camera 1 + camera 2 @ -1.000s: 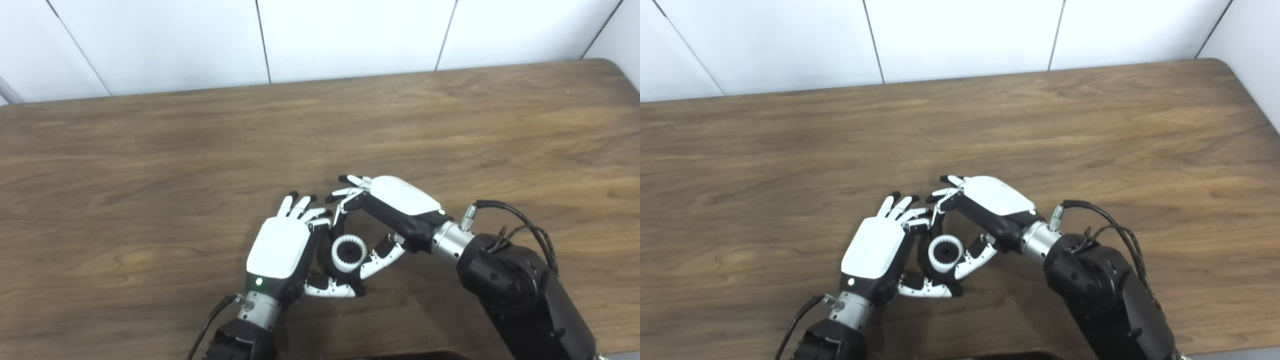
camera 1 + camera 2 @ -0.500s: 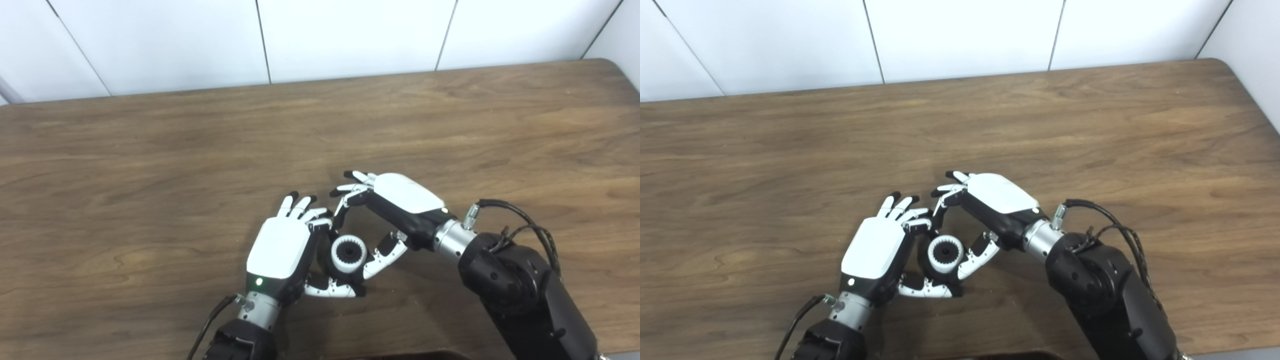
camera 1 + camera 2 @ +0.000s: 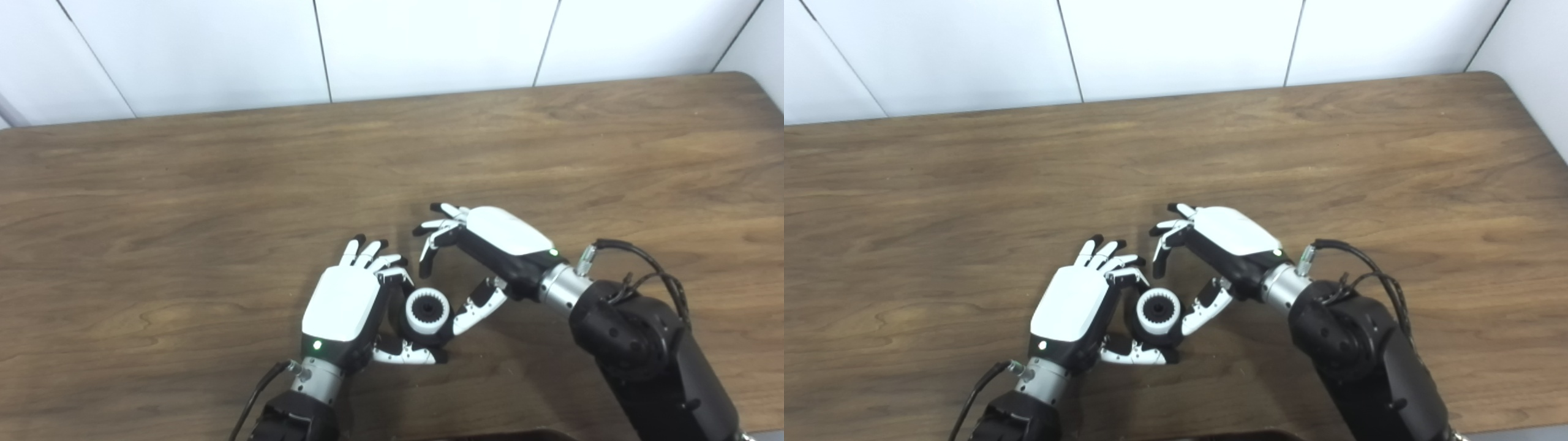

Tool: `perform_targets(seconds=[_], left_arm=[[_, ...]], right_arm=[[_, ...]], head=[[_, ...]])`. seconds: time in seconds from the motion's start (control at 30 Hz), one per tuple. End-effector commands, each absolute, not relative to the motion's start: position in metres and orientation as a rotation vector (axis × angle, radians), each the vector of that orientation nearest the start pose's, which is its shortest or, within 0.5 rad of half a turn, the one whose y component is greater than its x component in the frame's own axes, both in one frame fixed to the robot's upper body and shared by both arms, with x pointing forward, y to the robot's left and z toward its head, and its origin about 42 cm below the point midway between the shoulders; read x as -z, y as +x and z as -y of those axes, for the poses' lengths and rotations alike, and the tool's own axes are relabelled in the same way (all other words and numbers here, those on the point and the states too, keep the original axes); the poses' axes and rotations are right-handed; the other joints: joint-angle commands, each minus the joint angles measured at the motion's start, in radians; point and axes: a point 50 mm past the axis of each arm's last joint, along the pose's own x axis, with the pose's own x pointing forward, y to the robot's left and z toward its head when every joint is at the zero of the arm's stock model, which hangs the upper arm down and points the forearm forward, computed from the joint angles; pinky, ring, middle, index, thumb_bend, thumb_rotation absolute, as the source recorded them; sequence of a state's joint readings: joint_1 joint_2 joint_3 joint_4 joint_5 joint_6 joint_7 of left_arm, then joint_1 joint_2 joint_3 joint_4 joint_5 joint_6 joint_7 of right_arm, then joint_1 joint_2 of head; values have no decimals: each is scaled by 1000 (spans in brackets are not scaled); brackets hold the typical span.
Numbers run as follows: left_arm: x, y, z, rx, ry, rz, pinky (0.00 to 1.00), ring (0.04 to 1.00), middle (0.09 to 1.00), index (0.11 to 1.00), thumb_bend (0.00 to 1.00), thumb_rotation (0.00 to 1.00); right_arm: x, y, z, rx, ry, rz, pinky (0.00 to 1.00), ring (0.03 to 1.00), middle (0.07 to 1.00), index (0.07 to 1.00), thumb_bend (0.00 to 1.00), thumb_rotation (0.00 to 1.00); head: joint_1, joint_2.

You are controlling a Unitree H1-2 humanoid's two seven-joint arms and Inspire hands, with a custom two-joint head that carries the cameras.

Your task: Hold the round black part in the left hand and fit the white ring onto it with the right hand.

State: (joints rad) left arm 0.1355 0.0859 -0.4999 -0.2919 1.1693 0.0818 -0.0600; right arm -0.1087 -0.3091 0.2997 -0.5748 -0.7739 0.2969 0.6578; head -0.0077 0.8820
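left hand [image 3: 343, 303] low on table [image 3: 184, 214], curled round black part [image 3: 401, 315], thumb under it, fingers over its far side; holding it with the open face up and tilted toward right arm

white ring [image 3: 427, 310] already sitting on top of black part, toothed bore showing dark centre; looks seated or nearly so, cannot tell whether fully down or slightly cocked

right hand [image 3: 490, 245] just right of ring, holding nothing, fingers spread and curled, thumb tip close beside ring's right edge, touching or just clear, cannot tell; fingers [image 3: 432, 236] above and beyond ring, apart from it

judged step: ring fitted, right hand letting go or about to give a last press; task near done

doing it well:
- keep left grip firm and steady, no wrist roll, so ring does not tip off
- if pressing, push straight down along part's axis with thumb and a fingertip on opposite sides of ring rim, even load, not one edge
- check ring sits level all round before leaving
- clear right hand out sideways and up, away from ring edge, no dragging thumb across it

risk: thumb snagging rim on way out could cock or lift ring; left thumb underneath could slip if pressed too hard
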Motion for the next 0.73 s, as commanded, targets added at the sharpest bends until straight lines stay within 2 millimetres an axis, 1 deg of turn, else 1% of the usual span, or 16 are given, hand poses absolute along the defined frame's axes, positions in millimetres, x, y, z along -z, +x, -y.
perform_targets(seconds=[0.0,0.13,0.23,0.5,0.7], left_arm=[[-138,211,-111,324,1138,321,1000,923,793,484,524,55],[-138,211,-112,325,1139,321,1000,922,795,484,524,55],[-137,211,-114,326,1142,317,1000,924,795,484,524,55],[-136,212,-119,328,1144,304,1000,924,792,484,524,57],[-137,214,-125,339,1151,278,1000,939,809,495,521,79]], right_arm=[[-247,265,195,-531,-1098,229,1000,996,866,567,1000,182],[-257,265,206,-506,-1105,223,1000,1000,875,593,1000,183],[-262,264,213,-487,-1124,216,1000,998,875,613,1000,206],[-271,262,234,-455,-1152,176,1000,1000,880,646,1000,242],[-272,261,238,-420,-1140,159,1000,994,886,655,1000,226]], head=[[0,1],[0,-1],[-4,-2],[-9,-12],[-13,-19]])
